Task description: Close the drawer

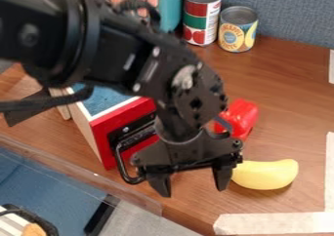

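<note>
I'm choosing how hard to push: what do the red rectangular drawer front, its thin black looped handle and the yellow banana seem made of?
Drawer front: probably painted wood, smooth satin red, beside a pale wood-like side panel; plastic possible. Handle: likely glossy painted metal, a slim rod with highlights. Banana: probably moulded plastic, given its even yellow and soft sheen.

"Where is room left?"
"On the brown wooden tabletop (287,98), between the glossy red toy (240,117) and the white tape strip (329,174)."
"What is blocked?"
"Rightward passage from the black two-finger gripper (191,182) is obstructed by the curved yellow banana (266,174); its other side is crowded by the looped black handle (120,163)."
</note>
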Controlling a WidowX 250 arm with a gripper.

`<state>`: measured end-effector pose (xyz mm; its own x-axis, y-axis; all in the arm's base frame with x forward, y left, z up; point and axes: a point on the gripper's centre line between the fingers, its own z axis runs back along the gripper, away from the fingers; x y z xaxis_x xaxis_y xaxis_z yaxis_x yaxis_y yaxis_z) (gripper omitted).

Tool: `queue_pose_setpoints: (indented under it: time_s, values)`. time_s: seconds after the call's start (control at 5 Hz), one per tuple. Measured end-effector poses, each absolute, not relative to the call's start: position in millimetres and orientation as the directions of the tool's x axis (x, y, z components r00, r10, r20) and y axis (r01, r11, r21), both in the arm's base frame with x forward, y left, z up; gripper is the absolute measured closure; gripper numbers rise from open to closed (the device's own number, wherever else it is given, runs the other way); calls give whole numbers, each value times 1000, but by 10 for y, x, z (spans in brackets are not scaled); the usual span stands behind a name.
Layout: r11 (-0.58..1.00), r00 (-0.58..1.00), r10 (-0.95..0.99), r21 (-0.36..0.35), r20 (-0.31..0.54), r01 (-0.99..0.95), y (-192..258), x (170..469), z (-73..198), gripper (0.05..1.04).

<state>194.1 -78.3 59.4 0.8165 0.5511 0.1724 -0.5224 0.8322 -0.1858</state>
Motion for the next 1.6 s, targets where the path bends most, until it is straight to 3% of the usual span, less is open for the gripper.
queue_pose_setpoints:
  time_s: [0.4, 0.8, 1.6]
  values:
    - [711, 674, 703, -232, 227, -664, -805, 1950, 534, 83]
    - [678, 634, 732, -173, 249, -714, -796, 1932, 468, 83]
    - [599, 560, 794, -154, 236, -786, -540, 2047, 358, 83]
